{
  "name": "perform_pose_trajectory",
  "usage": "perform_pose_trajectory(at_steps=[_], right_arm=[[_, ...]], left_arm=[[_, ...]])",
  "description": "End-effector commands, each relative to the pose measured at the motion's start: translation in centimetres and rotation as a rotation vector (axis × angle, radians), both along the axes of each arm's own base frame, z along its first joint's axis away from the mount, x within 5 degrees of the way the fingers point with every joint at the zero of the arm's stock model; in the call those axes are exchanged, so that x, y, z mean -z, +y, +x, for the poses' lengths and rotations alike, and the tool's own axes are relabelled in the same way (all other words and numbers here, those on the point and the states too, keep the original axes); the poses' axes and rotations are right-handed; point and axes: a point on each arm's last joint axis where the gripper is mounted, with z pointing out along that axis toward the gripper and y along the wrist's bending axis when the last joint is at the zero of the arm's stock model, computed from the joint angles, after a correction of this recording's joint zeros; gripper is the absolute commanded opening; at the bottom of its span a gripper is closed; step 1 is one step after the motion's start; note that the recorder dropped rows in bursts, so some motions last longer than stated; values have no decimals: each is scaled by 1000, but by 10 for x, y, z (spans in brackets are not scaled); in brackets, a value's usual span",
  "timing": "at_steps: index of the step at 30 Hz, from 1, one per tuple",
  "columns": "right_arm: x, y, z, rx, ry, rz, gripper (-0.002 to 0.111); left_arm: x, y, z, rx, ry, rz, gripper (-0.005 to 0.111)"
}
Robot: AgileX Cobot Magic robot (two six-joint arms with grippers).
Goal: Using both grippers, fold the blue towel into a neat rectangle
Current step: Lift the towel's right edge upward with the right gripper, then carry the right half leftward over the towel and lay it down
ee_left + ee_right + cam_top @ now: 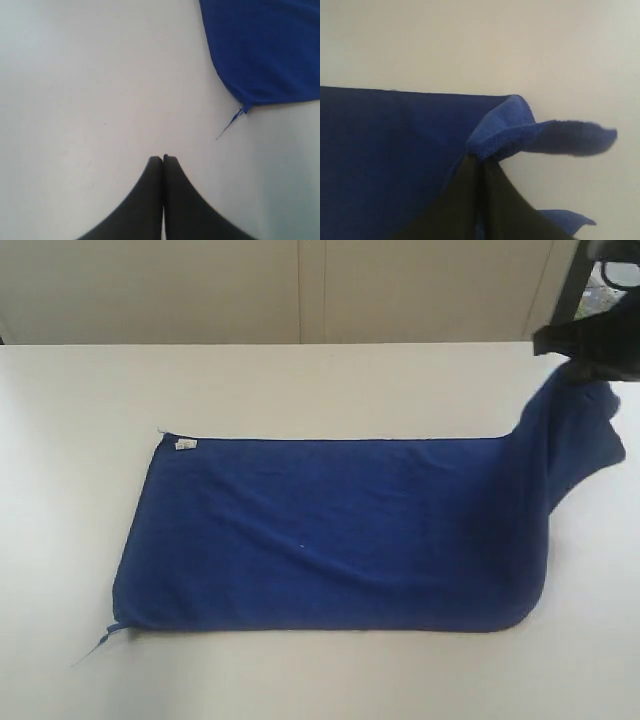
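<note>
Lying lengthwise across the white table (300,380), the blue towel (330,535) is resting mostly flat; its left end is spreading smoothly on the surface, with a small white tag (186,445) showing at the far left corner and a loose blue thread (98,644) trailing from the near left corner; its right end is rising off the table in a draped, twisted fold toward the upper right of the exterior view; there the right gripper (575,362) is pinching the cloth, its jaws pressed together on a bunched edge, with a flap of towel sticking out past them in the right wrist view; the left gripper (163,159) is hovering over bare table, jaws closed and empty, near the threaded corner but apart from it.
</note>
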Motion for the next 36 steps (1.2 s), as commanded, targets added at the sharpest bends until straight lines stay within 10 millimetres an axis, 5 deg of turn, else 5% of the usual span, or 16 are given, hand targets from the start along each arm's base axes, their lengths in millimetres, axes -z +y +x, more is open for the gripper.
perform_pose_trajectory(at_steps=[1,8,17,25,29,33,36], right_arm=[[-25,54,0,-179,-40,-4,0],[-33,133,12,-370,-68,28,0],[-18,227,29,-565,-48,50,0],[18,305,40,-686,-19,62,0],[52,337,45,-715,12,64,0],[90,353,52,-728,68,48,0],[100,356,54,-730,90,43,0]], left_arm=[[1,0,-1,1,3,-7,0],[1,0,-1,1,3,-7,0],[1,0,-1,1,3,-7,0],[1,0,-1,1,3,-7,0],[1,0,-1,1,3,-7,0],[1,0,-1,1,3,-7,0],[1,0,-1,1,3,-7,0]])
